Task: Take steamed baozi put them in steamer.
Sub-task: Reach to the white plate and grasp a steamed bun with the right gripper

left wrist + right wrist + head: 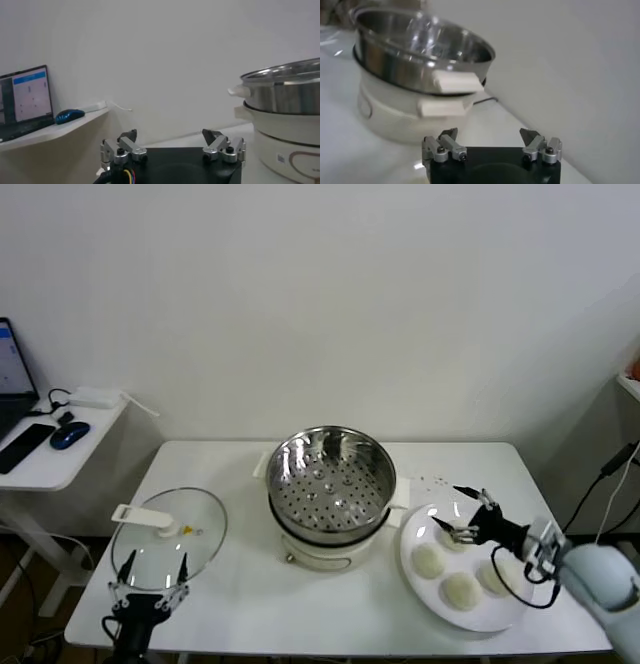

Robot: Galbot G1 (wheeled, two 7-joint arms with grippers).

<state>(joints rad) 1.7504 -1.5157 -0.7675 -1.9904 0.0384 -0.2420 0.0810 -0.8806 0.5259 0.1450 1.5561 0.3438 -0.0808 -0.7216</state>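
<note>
Side desk (45, 459): stands off the table's left edge, carrying a laptop (10, 374), a blue mouse (68, 436) and a dark flat remote-like item; none of it bears on the work.
Left gripper (150, 569): parked at the table's front-left corner, fingers spread and holding nothing; appears idle.
Glass lid (168, 539): lies flat near the left edge, just behind the left gripper, presumably set aside so the pot stays open for loading.
Table (250, 604): white, bare along the front edge between lid and plate.
Steamer (330, 482): sits at the table's centre, nearer the rear edge, uncovered; the perforated floor shows and no bun lies inside.
Plate (415, 579): white, just right of the steamer's base, toward the front-right corner.
Steamed baozi (460, 589): four buns on the plate, well clear of the pot.
Right gripper (462, 512): fingers spread wide, empty, poised over the rearmost bun at the plate's rear rim; judged to be lining up a first pick.
Obstruction: the steamer's raised wall and white side handle (456, 81) lie between plate and pot; a carried bun would need to be lifted over them.
</note>
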